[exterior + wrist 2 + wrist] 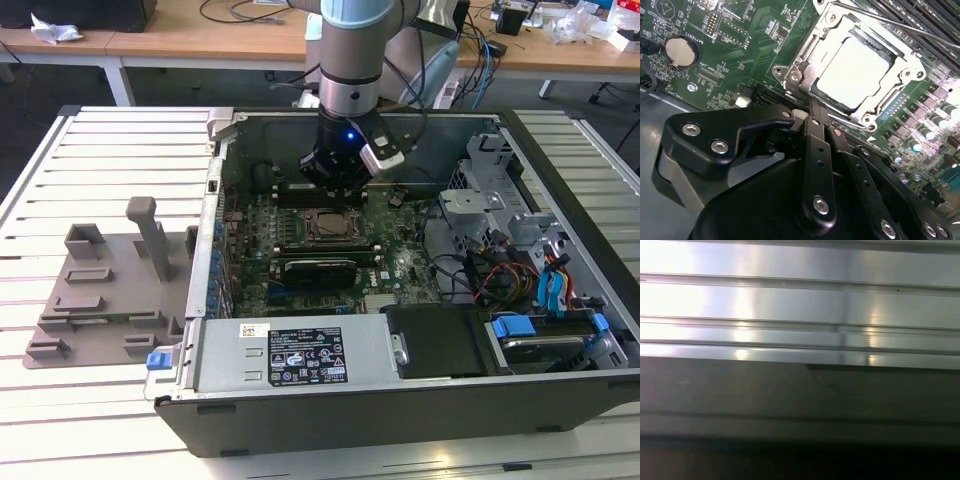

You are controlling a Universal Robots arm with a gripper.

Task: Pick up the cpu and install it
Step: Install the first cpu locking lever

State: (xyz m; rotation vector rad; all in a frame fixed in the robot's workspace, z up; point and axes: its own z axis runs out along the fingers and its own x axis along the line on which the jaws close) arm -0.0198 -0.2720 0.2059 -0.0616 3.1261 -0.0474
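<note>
My gripper [812,107] hangs inside the computer case [400,400], fingers pressed together on nothing. The cpu [857,70] lies flat in its socket frame [805,47], just beyond my fingertips.

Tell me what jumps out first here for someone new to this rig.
The open black computer case on the slatted metal table, with the arm's black pincer down inside it over the green motherboard. In the second wrist view the small silvery-grey square cpu already sits in the metal socket frame, just past the shut fingers. A grey plastic fixture plate lies at the exterior view's left.
</note>
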